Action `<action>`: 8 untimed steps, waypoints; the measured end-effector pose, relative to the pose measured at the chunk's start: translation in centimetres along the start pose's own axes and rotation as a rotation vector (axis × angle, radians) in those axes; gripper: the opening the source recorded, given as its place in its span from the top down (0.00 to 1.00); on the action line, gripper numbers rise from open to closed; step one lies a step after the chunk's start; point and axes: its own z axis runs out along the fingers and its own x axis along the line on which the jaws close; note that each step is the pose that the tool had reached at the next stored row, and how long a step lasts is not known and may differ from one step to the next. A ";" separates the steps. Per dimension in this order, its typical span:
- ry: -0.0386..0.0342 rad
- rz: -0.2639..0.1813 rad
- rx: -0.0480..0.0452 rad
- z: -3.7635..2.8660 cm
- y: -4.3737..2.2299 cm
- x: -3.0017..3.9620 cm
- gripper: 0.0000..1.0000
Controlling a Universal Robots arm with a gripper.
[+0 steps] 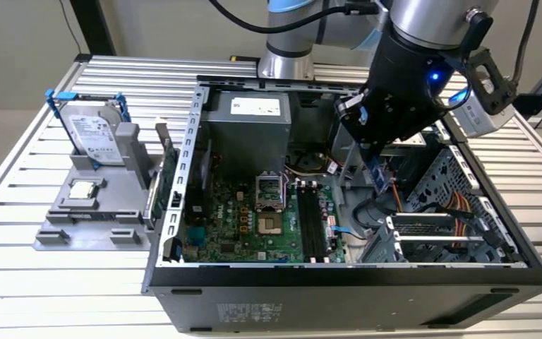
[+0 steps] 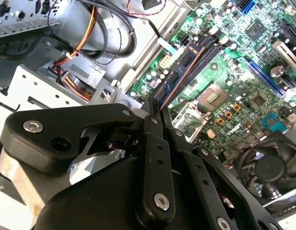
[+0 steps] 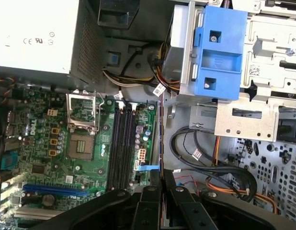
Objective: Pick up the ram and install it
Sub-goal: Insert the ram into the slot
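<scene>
My gripper (image 1: 372,164) hangs inside the open computer case (image 1: 195,141), shut on the ram (image 1: 381,178), which points down from its fingers. In the second wrist view the ram (image 2: 179,72) is a thin blue stick with dark chips, reaching out from the gripper (image 2: 155,112) above the motherboard (image 2: 244,96). In the first wrist view the ram (image 3: 160,139) is edge-on, held by the gripper (image 3: 161,175) over the motherboard's edge, beside the black memory slots (image 3: 123,143) and apart from them. In the exterior view the memory slots (image 1: 310,226) lie lower and toward that view's left of the ram.
A grey power supply (image 1: 248,127) fills the case's back. Cable bundles (image 3: 205,163) and a blue drive bracket (image 3: 220,52) sit beside the ram. Outside the case, at the exterior view's left, a grey fixture (image 1: 64,236) holds a silver hard drive (image 1: 92,134).
</scene>
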 end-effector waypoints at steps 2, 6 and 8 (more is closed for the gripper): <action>-0.0018 0.001 0.0002 0.09 0.00 0.05 1.00; -0.0055 0.003 0.0004 0.33 0.00 0.17 1.00; -0.0068 0.004 0.0008 0.45 -0.01 0.23 1.00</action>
